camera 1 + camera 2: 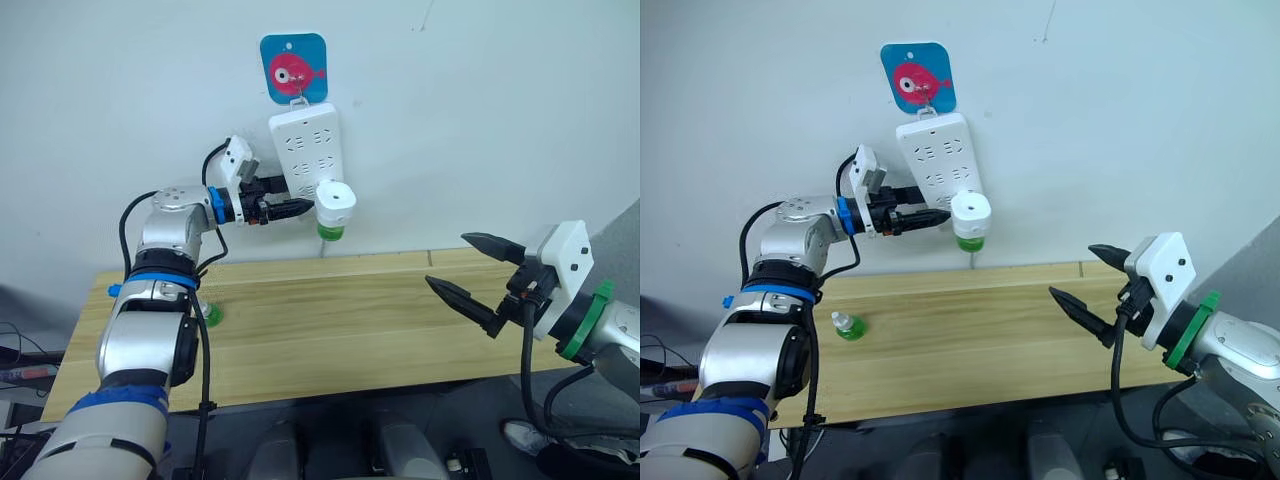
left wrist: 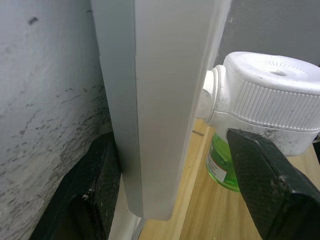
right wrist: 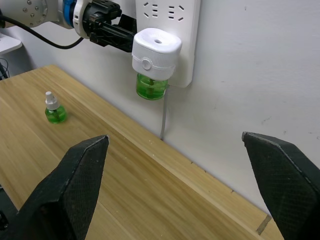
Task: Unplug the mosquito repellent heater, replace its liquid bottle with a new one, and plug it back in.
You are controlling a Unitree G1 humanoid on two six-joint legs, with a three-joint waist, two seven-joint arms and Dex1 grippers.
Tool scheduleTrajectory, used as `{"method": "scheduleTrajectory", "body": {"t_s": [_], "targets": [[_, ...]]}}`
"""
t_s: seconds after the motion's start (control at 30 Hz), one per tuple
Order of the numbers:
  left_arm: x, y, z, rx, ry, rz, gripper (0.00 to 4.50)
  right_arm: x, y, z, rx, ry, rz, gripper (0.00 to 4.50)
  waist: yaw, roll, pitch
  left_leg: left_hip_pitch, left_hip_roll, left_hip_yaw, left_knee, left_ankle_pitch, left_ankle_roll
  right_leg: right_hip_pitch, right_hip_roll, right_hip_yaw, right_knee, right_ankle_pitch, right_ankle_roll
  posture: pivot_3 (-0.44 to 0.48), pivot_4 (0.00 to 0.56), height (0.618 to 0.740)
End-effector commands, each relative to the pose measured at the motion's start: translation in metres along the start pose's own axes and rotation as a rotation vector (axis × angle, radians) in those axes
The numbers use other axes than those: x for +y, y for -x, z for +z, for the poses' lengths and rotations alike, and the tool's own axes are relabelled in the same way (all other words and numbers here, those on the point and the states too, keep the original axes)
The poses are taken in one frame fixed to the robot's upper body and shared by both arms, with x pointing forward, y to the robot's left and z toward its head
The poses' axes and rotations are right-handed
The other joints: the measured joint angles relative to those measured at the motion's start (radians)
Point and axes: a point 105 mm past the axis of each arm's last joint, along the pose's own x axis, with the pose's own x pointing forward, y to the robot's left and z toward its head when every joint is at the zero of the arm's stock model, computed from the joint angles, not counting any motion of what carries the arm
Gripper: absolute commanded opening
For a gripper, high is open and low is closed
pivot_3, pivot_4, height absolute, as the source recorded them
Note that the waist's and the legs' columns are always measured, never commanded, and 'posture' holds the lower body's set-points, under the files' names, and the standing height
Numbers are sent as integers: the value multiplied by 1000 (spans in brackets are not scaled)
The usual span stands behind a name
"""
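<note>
The white mosquito repellent heater (image 1: pixel 335 203) is plugged into the lower right of a white power strip (image 1: pixel 305 140) on the wall. A green liquid bottle (image 1: pixel 331 232) is screwed in under it. My left gripper (image 1: pixel 308 208) is open at the strip's lower left edge, just left of the heater. One finger (image 2: pixel 95 195) lies between strip and wall, the other finger (image 2: pixel 270 190) sits in front, close to the heater. A small green bottle with a white cap (image 1: pixel 848 325) stands on the wooden table (image 1: pixel 350 320) at the left. My right gripper (image 1: pixel 448 260) hangs open over the table's right end.
The power strip hangs from a blue hook plate with a pink fish (image 1: pixel 294 66). A thin cable (image 3: pixel 163 117) runs down the wall from the strip to the table's back edge. The table's front edge is close to me.
</note>
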Motion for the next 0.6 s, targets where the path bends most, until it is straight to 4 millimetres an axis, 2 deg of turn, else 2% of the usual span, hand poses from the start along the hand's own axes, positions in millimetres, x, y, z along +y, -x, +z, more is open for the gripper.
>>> {"method": "scheduleTrajectory", "body": {"t_s": [0.03,0.17,0.2,0.27,0.33,0.43,0.5,0.6], "targets": [[-1,-2,13,-18,-47,-29,2812,6,-2,14,-59,32,20,4500,0,0,0,0,0,0,0,0,0,0,0,0,0,0,0,-309,197,740],[-2,-1,11,-11,-39,-35,1670,8,-8,16,-70,35,22,4500,-2,0,1,0,0,0,0,0,0,0,0,0,0,0,0,-308,197,740],[-3,-1,10,-11,-39,-39,1349,9,-15,17,-70,36,18,4500,-2,0,1,0,0,0,0,0,0,0,0,0,0,0,0,-308,197,740],[-4,-2,9,-11,-38,-46,1284,10,-25,18,-71,44,8,4500,-5,1,2,0,0,0,1,0,0,0,0,0,0,0,0,-309,198,740],[-6,-3,8,-11,-37,-56,1284,0,-44,17,-40,32,-105,4500,-8,1,2,0,0,-1,1,0,0,0,0,0,1,0,0,-309,198,740],[-8,-4,6,-10,-38,-61,1284,-1,-64,21,-25,12,-154,4500,-7,1,3,0,0,-1,2,0,0,0,-1,0,1,0,0,-304,201,740],[-9,-3,5,-7,-39,-64,1284,-6,-84,25,-32,-63,-239,4500,-6,1,3,-1,-1,-2,1,0,0,-1,-1,1,1,0,0,-304,201,740],[-9,-3,4,-5,-41,-66,1284,2,-109,29,-23,-117,-258,4500,-8,2,3,-5,-1,-3,1,0,0,-4,-1,2,2,0,0,-298,202,740]]}}
